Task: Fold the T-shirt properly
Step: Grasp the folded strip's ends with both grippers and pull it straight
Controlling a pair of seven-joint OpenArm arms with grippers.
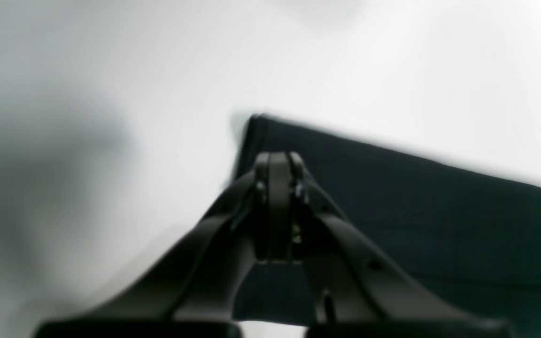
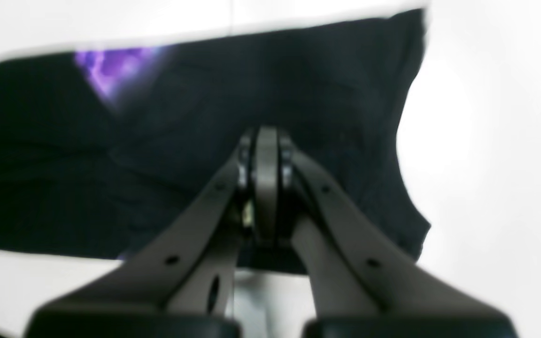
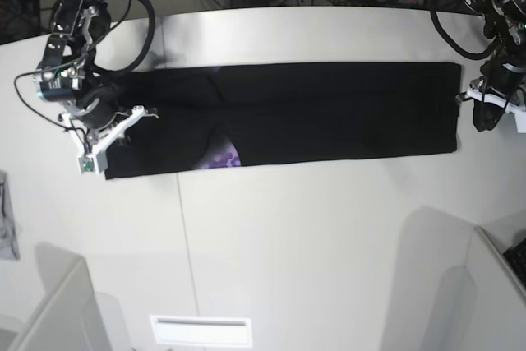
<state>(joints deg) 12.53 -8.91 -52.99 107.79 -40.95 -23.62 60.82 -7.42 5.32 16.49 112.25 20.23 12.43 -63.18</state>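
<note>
The left gripper (image 1: 277,162) was fully closed, holding nothing, above the corner of the large black cloth T-shirt (image 3: 329,113). The right gripper (image 2: 266,138) was likewise closed and empty over the garment's opposite end. The T-shirt lay folded into a long flat band across the white table (image 3: 312,236), between both arms, with a small purple print patch (image 3: 222,156) exposed along one edge.
</note>
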